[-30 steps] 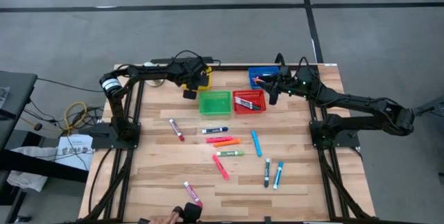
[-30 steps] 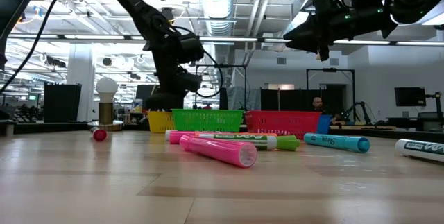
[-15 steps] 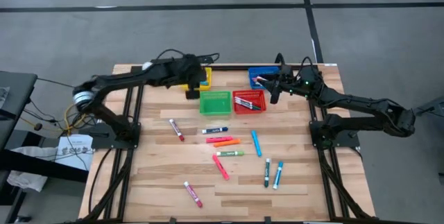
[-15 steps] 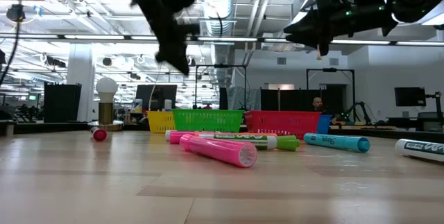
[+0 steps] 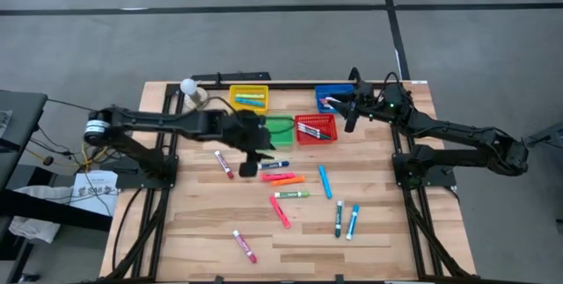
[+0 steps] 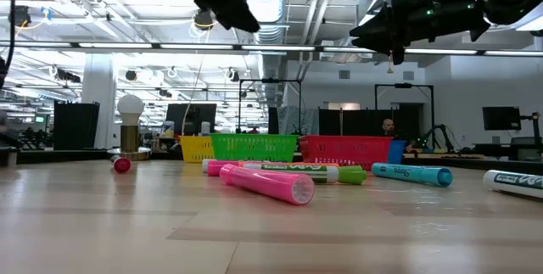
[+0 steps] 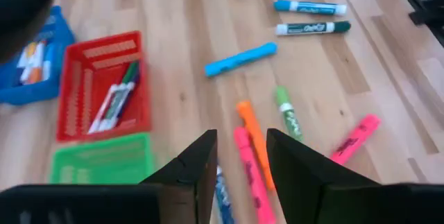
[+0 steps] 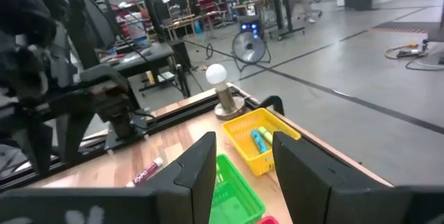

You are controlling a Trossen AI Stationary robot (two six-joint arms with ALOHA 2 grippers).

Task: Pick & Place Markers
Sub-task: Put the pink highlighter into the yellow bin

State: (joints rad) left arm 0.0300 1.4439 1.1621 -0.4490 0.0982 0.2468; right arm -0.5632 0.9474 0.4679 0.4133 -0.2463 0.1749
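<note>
Several markers [image 5: 288, 179] lie loose mid-table while the left gripper [image 7: 239, 156], jaws parted and empty, hovers above the pink and orange ones, so I judge a pick is starting and needs lowering; the right gripper [image 8: 241, 156], parted and empty, waits by the red basket [image 5: 317, 129].

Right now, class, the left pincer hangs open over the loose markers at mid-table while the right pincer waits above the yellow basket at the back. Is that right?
Not quite. The right pincer waits by the red basket and blue basket, not the yellow basket, as the high view shows. The rest stands: the left pincer hangs open over the loose markers at mid-table.
</note>
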